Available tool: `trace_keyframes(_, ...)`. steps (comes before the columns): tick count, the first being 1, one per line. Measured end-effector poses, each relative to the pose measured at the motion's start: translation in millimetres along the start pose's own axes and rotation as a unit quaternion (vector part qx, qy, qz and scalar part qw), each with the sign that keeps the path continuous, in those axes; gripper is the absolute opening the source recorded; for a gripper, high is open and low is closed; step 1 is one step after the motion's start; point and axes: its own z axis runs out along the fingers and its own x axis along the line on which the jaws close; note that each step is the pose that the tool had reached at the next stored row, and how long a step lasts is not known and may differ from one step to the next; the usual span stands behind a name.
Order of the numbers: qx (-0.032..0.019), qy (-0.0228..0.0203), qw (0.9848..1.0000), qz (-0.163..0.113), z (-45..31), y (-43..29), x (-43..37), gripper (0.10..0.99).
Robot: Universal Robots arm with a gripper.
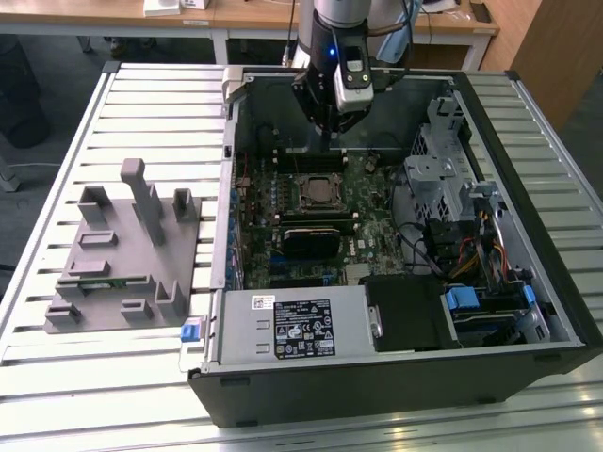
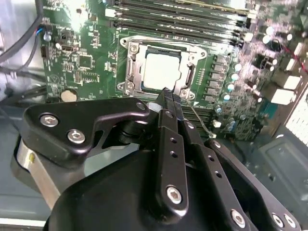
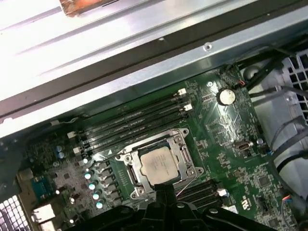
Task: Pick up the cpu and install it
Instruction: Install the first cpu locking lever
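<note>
The cpu (image 2: 162,71) is lying flat in its socket (image 3: 160,166) at the middle of the motherboard (image 1: 311,212), inside the open computer case (image 1: 528,311) on the bench (image 1: 151,377). The tool (image 2: 166,94) is hovering just above it, fingers together and empty, suggesting placement is done.

cpu (image 3: 157,164): we see a pale silver top, seated in a silver-grey metal socket frame (image 3: 185,155).
motherboard (image 3: 226,132): we see dark green, dotted with small silver and teal-capped parts.
memory slots (image 3: 139,120): black, in parallel lines, with white end clips.
gripper (image 2: 166,98): matte black links with silver screw heads, as we see in the second wrist view.
computer case (image 1: 556,301): black outside, grey metal inside.
table (image 1: 57,188): we see pale silver slats, a striped pattern.
fixture tray (image 1: 122,254): plain grey, near the table's edge at the exterior view's left.
latches (image 1: 464,299): bright blue.
</note>
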Motion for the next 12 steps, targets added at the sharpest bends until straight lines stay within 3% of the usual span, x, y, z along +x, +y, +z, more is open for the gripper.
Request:
trace_keyframes(4, -0.0010, -0.0024, 0.9994, -0.034, 1.2, 0.0, 0.0, 0.106)
trace_keyframes(8, -0.0017, -0.0045, 0.9976, -0.070, 2.4, 0.0, 0.0, 0.106)
trace_keyframes(12, -0.0041, -0.0118, 0.9958, -0.091, 3.7, 0.0, 0.0, 0.106)
